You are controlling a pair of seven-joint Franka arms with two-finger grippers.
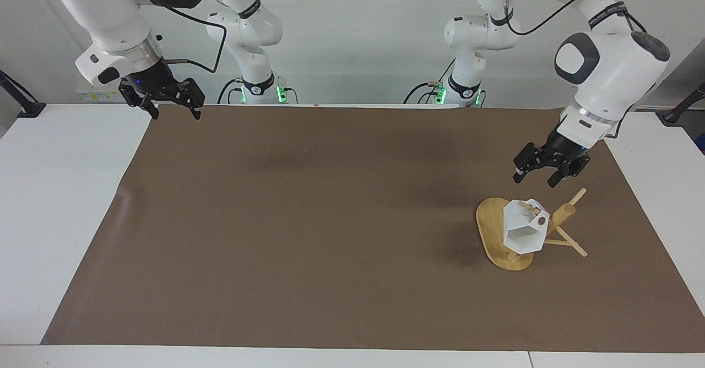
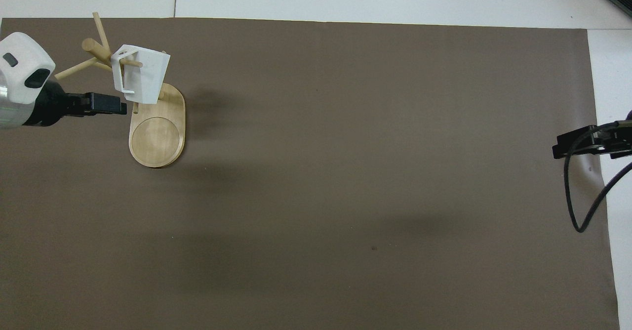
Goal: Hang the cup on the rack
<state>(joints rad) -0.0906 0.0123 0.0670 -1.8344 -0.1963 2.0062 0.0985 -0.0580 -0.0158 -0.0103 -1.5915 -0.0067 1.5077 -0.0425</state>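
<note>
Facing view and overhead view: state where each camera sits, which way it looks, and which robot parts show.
Facing view: high across the table, looking at the robots; both arms show in part, the left tool open above the rack, the right tool open, waiting.
Overhead view: above the robots' end, looking steeply down; only wrists and tools show.
Shared: the white cup hanging on a rack peg, the brown mat.

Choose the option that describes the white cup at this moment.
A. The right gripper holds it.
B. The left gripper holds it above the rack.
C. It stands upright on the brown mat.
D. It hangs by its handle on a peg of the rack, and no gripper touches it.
D. The cup hangs by its handle on a peg of the rack; the left gripper is open above it, apart from it.
</note>
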